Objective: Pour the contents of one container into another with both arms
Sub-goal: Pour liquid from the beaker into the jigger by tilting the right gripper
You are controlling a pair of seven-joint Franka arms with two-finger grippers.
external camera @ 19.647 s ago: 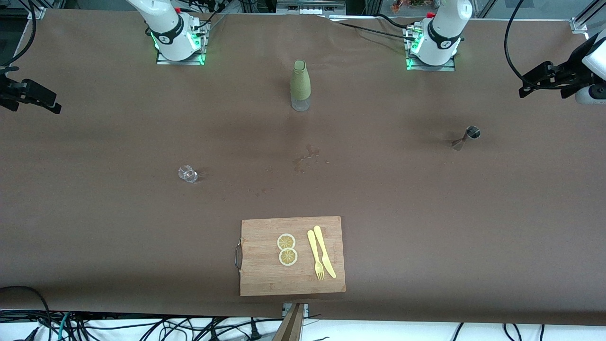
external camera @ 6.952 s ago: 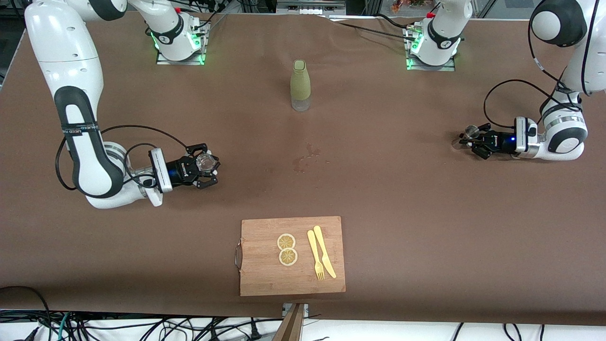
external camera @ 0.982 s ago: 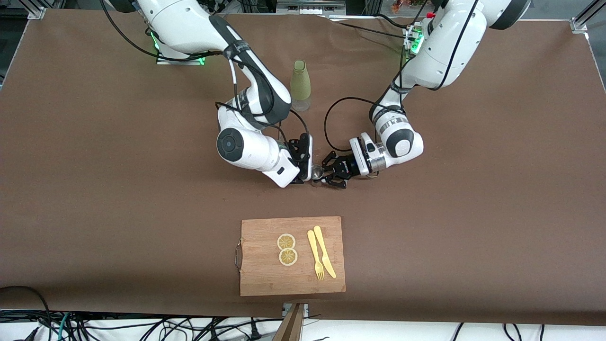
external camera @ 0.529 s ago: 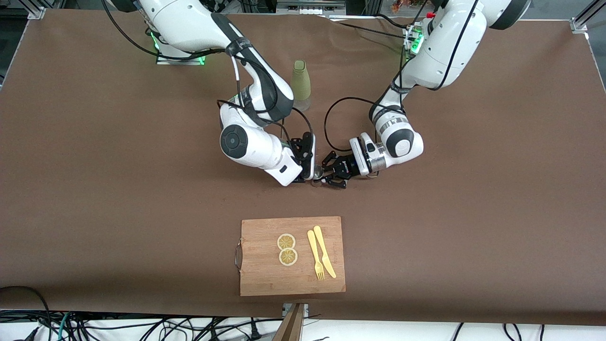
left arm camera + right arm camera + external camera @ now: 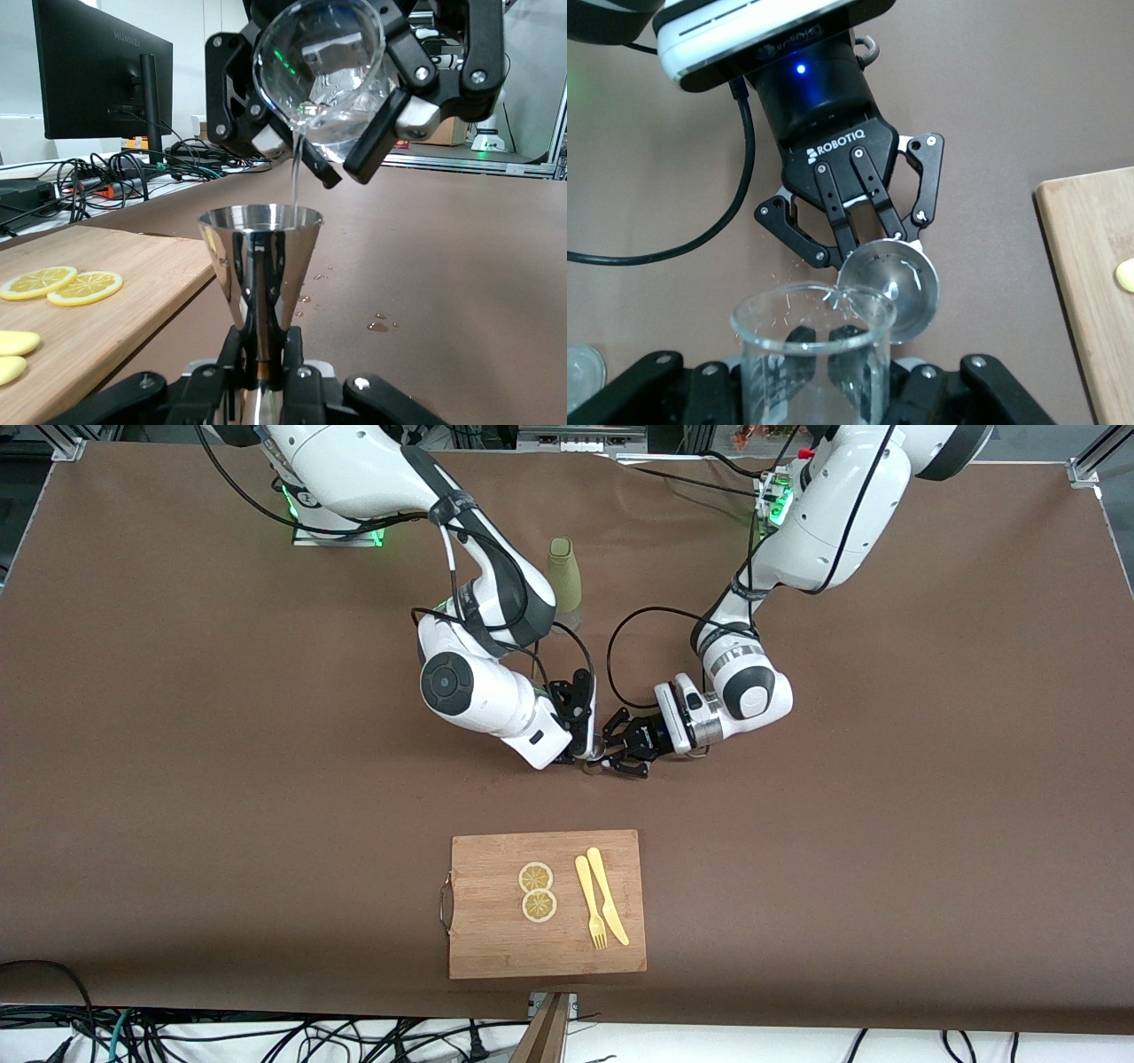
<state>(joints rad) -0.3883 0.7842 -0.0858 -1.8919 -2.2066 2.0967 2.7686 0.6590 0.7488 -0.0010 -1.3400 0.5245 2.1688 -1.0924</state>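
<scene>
- A glass beaker (image 5: 328, 80) is clamped, tilted, by the right gripper (image 5: 580, 731) at mid-table.
- Water is streamed into a steel jigger (image 5: 260, 266), gripped upright by the left gripper (image 5: 613, 753).

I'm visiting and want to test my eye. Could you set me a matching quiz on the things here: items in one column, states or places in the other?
Things:
1. beaker
2. jigger
3. lemon slices
4. bottle

States:
A. upright, held by the left gripper
B. on the cutting board
C. tilted and pouring, held by the right gripper
D. standing between the arms' bases

Pairs: 1-C, 2-A, 3-B, 4-D
</scene>
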